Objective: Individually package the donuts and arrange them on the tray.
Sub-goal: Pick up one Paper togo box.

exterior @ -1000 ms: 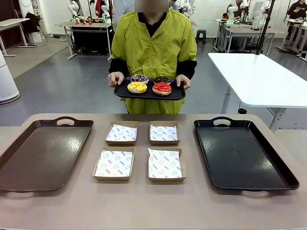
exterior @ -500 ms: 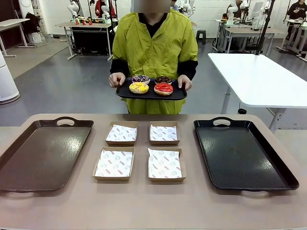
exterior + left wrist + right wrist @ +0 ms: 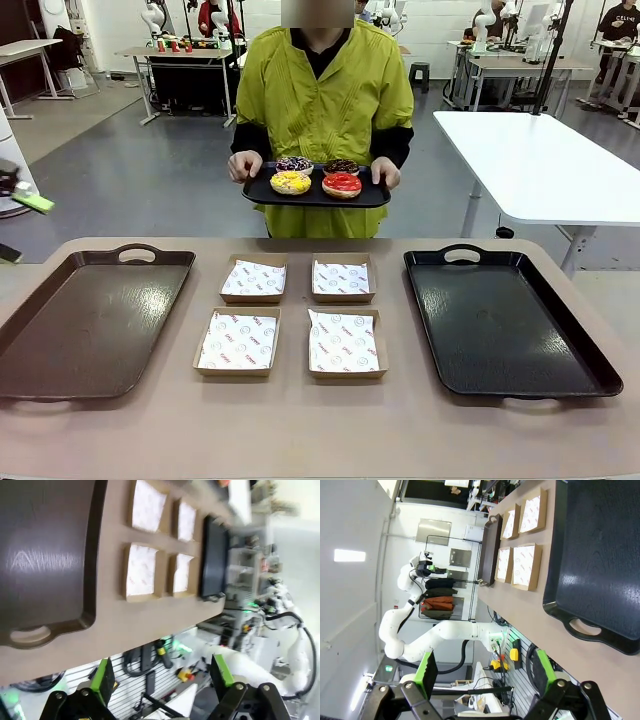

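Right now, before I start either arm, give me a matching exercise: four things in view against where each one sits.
Things:
1 donuts
2 boxes
3 brown tray
4 black tray

Places:
A right end of the table
B on the small tray the person holds
C left end of the table
D middle, between the two big trays

Pairs: 1-B, 2-D, 3-C, 4-A

Grey glossy floor (image 3: pixel 150 180), white table (image 3: pixel 540 160) at right, cluttered workbench (image 3: pixel 185 50) far left
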You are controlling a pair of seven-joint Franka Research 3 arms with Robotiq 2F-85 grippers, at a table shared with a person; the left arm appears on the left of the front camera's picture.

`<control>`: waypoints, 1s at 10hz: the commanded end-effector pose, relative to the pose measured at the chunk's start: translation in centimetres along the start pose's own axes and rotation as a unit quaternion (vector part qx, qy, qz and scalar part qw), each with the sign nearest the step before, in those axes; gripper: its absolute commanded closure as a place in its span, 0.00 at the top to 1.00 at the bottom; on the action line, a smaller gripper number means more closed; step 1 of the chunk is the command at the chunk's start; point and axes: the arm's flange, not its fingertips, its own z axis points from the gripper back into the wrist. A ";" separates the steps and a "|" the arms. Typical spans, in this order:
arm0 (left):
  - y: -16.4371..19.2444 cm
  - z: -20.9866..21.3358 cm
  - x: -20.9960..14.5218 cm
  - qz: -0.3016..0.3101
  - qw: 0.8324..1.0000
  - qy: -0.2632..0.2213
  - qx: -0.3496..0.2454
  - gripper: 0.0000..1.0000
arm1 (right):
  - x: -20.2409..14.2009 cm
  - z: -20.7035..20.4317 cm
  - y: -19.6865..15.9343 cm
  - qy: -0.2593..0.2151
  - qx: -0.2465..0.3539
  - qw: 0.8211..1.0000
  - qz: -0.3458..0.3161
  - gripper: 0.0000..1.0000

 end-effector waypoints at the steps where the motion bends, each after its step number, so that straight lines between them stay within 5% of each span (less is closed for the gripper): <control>1: -2.9 -3.2 1.1 0.006 0.995 0.034 0.098 1.00 | 0.0 0.1 -0.1 -0.002 0.006 1.000 0.002 1.00; 5: -8.4 -14.4 3.8 -0.002 0.965 0.034 0.260 1.00 | 0.0 0.1 -0.1 -0.002 0.006 1.000 0.002 1.00; 10: -8.1 -26.1 5.1 -0.036 0.939 0.021 0.343 1.00 | 0.0 0.1 -0.1 -0.002 0.006 1.000 0.002 1.00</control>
